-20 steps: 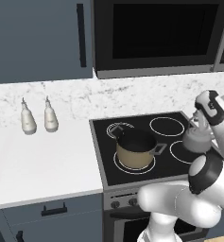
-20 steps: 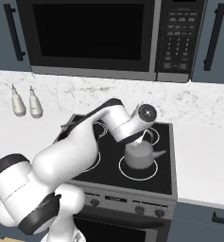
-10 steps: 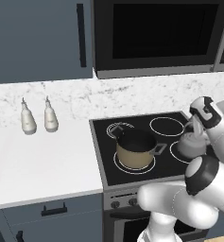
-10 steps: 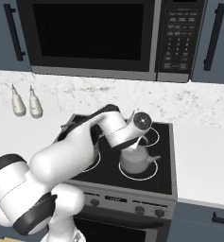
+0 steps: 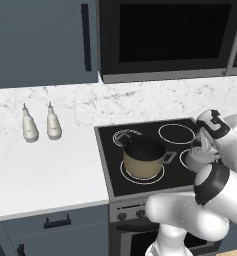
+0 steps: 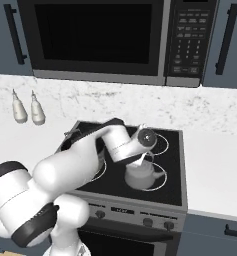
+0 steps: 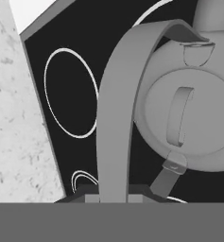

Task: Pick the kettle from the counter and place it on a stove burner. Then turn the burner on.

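Here the kettle (image 6: 141, 174) sits on the near right burner (image 6: 162, 176) of the stove (image 6: 170, 192), right of the pot (image 5: 143, 159). The gripper (image 6: 142, 159) is clamped on its handle (image 7: 118, 108).

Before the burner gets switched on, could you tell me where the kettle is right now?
The kettle is over the cooktop's front-right ring, right of the tan pot, with the pincer at its handle.
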Controlling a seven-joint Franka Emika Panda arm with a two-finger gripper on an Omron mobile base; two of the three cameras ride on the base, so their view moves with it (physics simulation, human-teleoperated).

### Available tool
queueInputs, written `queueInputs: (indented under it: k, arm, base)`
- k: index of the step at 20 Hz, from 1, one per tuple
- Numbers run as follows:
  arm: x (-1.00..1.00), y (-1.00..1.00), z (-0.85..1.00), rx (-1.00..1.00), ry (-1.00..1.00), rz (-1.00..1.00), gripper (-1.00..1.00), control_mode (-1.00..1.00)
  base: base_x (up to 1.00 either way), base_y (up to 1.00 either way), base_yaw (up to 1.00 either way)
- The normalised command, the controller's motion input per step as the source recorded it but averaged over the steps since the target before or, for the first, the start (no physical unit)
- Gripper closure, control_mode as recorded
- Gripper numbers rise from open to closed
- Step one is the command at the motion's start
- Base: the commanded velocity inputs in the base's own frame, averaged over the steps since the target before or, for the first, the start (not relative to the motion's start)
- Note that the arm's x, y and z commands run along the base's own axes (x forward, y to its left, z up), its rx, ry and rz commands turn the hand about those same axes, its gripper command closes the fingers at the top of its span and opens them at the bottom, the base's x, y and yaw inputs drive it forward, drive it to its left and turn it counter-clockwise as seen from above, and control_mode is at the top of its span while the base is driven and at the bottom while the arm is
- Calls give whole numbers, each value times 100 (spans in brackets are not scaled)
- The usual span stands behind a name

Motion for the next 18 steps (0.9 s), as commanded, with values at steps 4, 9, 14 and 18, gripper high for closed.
queueInputs:
  k: [4,9,14,18]
  arm:
    - [9,-1,0,-1,1,0,100,-100]
    - [32,-39,0,0,0,0,100,-100]
    - [33,-35,0,0,0,2,100,-100]
    - [13,-21,0,0,0,3,100,-100]
  base:
    - [0,0,0]
    - [0,0,0]
    - [0,0,0]
    - [0,0,0]
